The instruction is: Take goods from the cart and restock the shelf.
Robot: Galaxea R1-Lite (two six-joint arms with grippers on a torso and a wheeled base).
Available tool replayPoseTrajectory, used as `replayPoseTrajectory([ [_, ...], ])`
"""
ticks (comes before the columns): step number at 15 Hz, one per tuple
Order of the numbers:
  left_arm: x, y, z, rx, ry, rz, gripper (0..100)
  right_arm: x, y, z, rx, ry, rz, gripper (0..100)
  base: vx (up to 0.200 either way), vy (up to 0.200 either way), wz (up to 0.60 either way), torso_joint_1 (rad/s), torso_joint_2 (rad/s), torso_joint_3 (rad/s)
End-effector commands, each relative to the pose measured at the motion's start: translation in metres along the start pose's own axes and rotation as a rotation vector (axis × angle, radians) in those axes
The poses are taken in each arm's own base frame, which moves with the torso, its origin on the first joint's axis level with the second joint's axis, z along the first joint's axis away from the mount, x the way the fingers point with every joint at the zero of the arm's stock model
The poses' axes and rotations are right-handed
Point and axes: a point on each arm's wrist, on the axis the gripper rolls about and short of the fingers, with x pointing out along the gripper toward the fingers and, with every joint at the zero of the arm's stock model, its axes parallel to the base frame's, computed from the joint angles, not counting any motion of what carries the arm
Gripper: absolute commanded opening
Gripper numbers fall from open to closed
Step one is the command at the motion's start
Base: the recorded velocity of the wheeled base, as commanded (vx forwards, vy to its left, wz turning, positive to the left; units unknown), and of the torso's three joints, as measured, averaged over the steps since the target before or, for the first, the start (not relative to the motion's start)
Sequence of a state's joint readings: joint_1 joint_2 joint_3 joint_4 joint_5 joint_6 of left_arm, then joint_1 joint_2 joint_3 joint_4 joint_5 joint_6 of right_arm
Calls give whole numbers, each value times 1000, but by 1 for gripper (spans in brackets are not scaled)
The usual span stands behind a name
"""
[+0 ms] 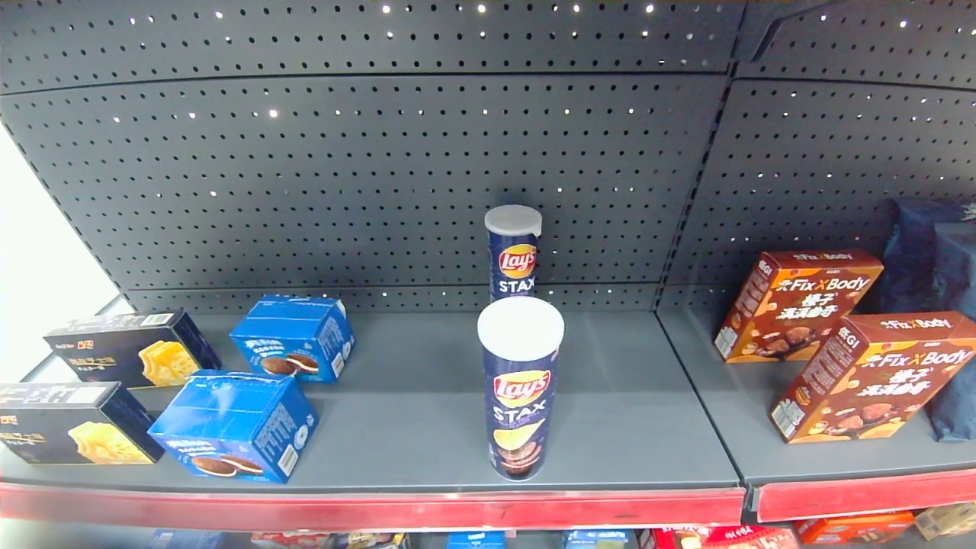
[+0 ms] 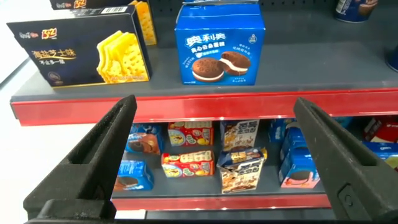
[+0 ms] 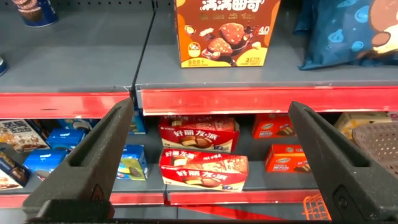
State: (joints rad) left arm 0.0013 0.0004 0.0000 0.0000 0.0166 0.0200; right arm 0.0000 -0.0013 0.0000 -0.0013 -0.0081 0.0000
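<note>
Two navy chip cans stand upright on the grey shelf (image 1: 610,412): one (image 1: 521,387) near the front edge, the other (image 1: 512,252) behind it by the pegboard. My left gripper (image 2: 214,155) is open and empty, in front of the shelf's red edge below a blue cookie box (image 2: 219,42) and a black cracker box (image 2: 93,50). My right gripper (image 3: 217,155) is also open and empty, facing the red shelf edge under an orange-brown snack box (image 3: 227,31).
On the shelf's left are two blue cookie boxes (image 1: 236,423) and two black cracker boxes (image 1: 69,423). On the right section lie two orange-brown boxes (image 1: 877,374) and dark blue bags (image 1: 938,252). Lower shelves hold several packs (image 3: 202,165). A basket corner (image 3: 379,140) is at the right.
</note>
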Motion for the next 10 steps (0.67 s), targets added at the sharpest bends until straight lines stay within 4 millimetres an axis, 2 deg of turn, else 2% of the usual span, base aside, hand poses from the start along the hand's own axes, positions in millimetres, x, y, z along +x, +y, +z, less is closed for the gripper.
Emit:
replayPoseTrajectory([
  [1, 0, 0, 0, 0, 0, 1, 100, 0, 0, 0, 0, 1, 0, 100, 0, 0, 0, 0, 0, 0],
  [10, 0, 0, 0, 0, 0, 1, 100, 0, 0, 0, 0, 1, 0, 100, 0, 0, 0, 0, 0, 0],
])
